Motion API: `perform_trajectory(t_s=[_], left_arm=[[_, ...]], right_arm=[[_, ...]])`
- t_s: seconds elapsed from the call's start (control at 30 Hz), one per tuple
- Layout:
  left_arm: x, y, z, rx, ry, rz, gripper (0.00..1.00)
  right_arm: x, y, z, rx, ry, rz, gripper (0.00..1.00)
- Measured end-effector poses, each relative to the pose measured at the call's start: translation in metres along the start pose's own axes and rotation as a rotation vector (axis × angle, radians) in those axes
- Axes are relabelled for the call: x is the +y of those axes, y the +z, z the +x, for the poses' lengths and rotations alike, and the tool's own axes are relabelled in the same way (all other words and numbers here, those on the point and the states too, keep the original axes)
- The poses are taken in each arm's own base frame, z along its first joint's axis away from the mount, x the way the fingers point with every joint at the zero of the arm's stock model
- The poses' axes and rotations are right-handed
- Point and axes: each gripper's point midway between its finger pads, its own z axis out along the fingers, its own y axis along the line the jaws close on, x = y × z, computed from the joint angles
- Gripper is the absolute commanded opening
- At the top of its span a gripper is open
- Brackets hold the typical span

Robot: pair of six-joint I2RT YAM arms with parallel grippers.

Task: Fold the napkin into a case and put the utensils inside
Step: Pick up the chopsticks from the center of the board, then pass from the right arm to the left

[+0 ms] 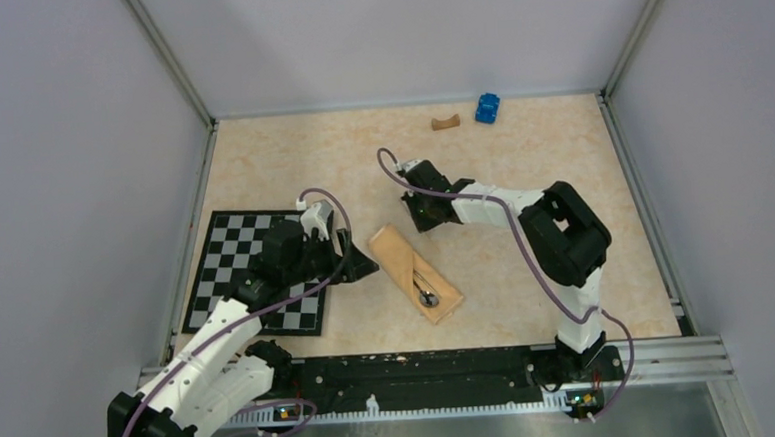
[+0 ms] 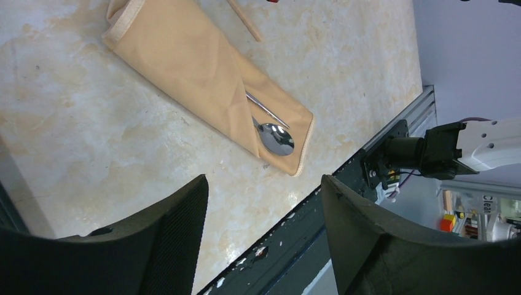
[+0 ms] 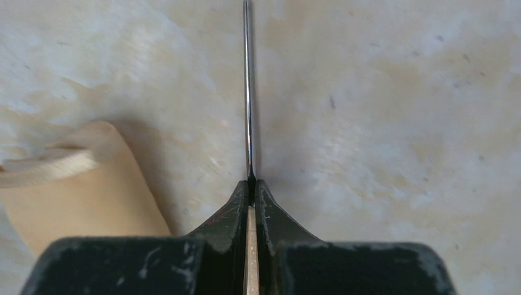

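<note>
Though folded into peach-orange cloth case, bares round silver metal spoon. Beneath case, beige marbled table, grey-walled. Left of case, left end effector spread; beyond case, right end effector pinching slim metal utensil.

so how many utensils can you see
3: a spoon in the case's open end, a thin handle beside it, and a slim utensil in the right gripper. More may be hidden in the fold.
</note>
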Motion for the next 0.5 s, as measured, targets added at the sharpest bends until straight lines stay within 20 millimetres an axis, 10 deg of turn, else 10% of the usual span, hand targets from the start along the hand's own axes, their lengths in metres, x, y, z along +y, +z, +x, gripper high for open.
perform_trajectory(t_s=[0.27, 0.5], left_arm=[[-0.032, 0.011, -0.012, -0.010, -0.026, 0.169, 0.80], [-0.063, 0.049, -0.007, 0.007, -0.001, 0.273, 0.80]], right_arm=[[-0.050, -0.046, 0.013, -0.090, 0.193, -0.011, 0.00], [-0.031, -0.129, -0.033, -0.428, 0.440, -0.216, 0.00]])
